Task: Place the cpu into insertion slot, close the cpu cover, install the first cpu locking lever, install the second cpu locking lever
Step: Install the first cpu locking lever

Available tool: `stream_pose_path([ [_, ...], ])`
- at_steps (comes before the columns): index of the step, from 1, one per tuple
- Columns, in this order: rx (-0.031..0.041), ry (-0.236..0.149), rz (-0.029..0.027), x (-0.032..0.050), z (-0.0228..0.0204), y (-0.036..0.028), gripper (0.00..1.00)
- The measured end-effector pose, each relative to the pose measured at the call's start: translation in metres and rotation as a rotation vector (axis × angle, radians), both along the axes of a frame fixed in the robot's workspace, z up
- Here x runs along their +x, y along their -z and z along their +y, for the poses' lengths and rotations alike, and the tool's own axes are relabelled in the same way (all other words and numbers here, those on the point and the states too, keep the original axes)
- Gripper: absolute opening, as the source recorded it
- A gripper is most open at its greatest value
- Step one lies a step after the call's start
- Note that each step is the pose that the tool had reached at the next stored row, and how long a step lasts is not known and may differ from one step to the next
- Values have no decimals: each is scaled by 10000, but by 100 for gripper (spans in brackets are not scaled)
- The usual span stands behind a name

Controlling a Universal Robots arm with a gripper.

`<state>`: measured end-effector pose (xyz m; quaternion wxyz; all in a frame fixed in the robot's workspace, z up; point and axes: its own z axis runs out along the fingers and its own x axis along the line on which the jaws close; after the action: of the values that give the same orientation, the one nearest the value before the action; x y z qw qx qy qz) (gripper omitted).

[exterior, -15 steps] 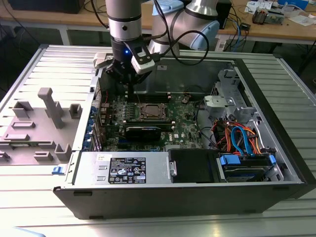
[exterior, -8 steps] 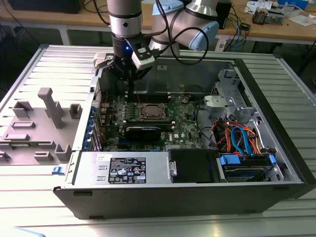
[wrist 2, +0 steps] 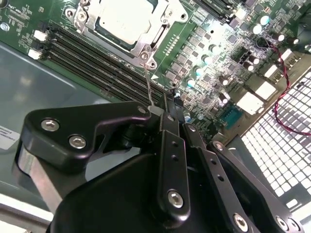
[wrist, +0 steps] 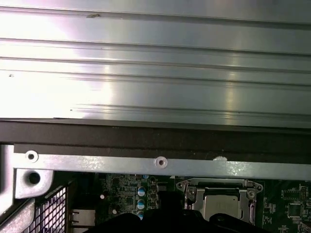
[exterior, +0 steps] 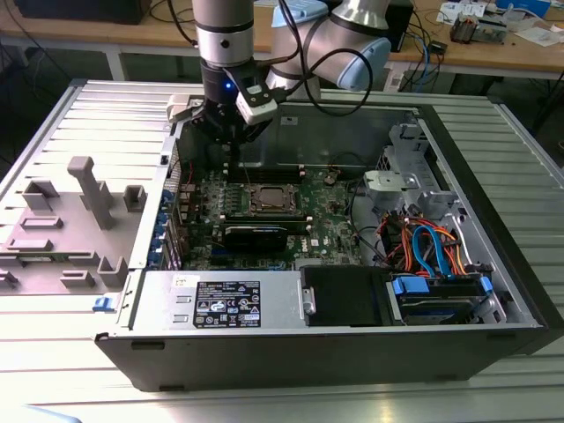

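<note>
In the second wrist view the gripper point(wrist 2: 167, 114) has its fingers point(wrist 2: 170, 145) pressed together, beside a thin locking lever point(wrist 2: 148, 85). Just beyond, the cpu point(wrist 2: 124, 19) sits in the insertion slot point(wrist 2: 146, 46), framed by the cpu cover point(wrist 2: 167, 14).

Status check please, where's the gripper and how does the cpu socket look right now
Gripper low over the motherboard, beside the insertion slot, at a thin wire lever. Cpu seated, cpu cover down around it. Nothing blocking the socket.
</note>
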<state>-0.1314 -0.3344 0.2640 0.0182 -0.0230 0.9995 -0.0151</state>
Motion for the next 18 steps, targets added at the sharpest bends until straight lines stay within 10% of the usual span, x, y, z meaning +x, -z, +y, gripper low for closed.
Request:
stream_pose_path([
  [18, 0, 1, 0, 278, 0, 3, 11],
])
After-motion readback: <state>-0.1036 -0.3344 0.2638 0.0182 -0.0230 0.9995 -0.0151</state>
